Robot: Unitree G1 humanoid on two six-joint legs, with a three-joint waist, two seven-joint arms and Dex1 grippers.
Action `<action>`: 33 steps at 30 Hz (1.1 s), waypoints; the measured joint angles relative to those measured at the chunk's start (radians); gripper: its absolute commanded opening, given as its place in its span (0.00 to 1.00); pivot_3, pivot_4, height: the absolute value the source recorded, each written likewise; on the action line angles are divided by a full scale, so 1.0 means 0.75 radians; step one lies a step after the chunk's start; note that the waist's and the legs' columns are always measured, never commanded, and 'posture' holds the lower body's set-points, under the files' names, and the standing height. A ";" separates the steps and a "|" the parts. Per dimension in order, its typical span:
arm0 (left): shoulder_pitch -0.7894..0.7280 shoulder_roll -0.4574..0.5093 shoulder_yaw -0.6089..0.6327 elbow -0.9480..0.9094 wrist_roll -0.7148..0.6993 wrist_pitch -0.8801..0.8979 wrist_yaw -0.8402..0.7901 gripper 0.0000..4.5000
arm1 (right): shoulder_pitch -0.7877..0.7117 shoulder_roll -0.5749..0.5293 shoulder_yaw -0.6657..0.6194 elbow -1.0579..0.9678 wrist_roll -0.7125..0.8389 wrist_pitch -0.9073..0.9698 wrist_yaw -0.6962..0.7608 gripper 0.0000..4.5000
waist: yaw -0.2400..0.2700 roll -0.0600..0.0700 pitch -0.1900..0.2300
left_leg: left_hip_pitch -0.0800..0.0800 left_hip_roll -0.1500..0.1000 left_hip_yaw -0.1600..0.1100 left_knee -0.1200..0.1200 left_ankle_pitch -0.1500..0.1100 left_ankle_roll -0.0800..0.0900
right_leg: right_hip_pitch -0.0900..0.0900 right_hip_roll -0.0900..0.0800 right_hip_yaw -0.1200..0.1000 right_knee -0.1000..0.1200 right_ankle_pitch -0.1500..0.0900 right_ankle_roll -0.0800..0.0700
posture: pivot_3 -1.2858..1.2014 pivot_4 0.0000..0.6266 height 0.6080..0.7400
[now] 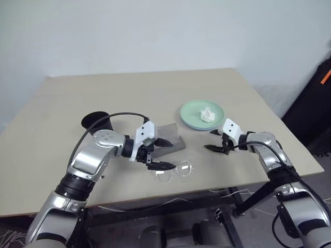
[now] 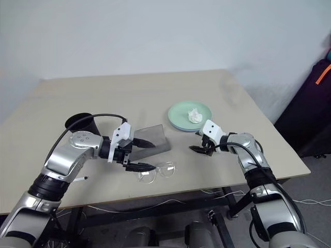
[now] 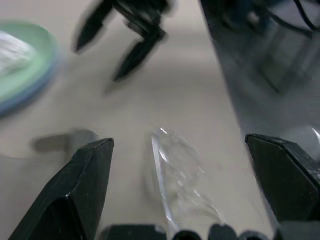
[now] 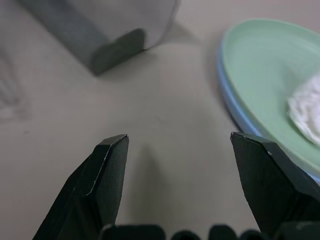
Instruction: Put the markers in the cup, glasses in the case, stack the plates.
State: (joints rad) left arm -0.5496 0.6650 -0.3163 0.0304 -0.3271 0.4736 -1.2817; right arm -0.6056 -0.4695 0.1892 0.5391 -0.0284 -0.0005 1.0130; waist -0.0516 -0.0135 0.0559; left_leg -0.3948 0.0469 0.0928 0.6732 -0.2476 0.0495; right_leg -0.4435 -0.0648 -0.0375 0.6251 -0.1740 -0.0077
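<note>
Lying just beneath the wide-open left gripper (image 1: 161,153), glasses (image 1: 176,170), right gripper (image 1: 215,140) open, empty

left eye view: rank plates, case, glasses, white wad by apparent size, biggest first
1. Stacked plates, mint green on light blue.
2. Case, though the left tool hides part of it, so its gap to the plates is unsure.
3. Glasses, nearer the camera, which may flatter them.
4. White wad, clearly smallest.

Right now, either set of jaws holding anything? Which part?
Nothing held. Left gripper stands open around the glasses lying on the table, without closing on them; right gripper open over bare tabletop.
</note>
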 measured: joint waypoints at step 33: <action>-0.274 -0.234 -0.248 0.558 0.393 -0.269 -0.223 0.50 | 0.198 -0.012 -0.013 -0.239 0.066 -0.005 -0.011 0.80 | 0.008 -0.001 0.000 | -0.002 -0.001 -0.001 0.003 0.000 0.001 | 0.000 0.000 0.001 0.000 0.000 0.000 | 0.52 0.00 1.00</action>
State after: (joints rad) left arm -0.7554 0.4897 -0.5025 0.4488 -0.0322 0.2720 -1.4492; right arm -0.4572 -0.4786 0.1791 0.3599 0.0210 -0.0046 1.0049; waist -0.0459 -0.0142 0.0561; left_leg -0.3962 0.0465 0.0924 0.6757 -0.2477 0.0502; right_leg -0.4436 -0.0650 -0.0367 0.6253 -0.1741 -0.0076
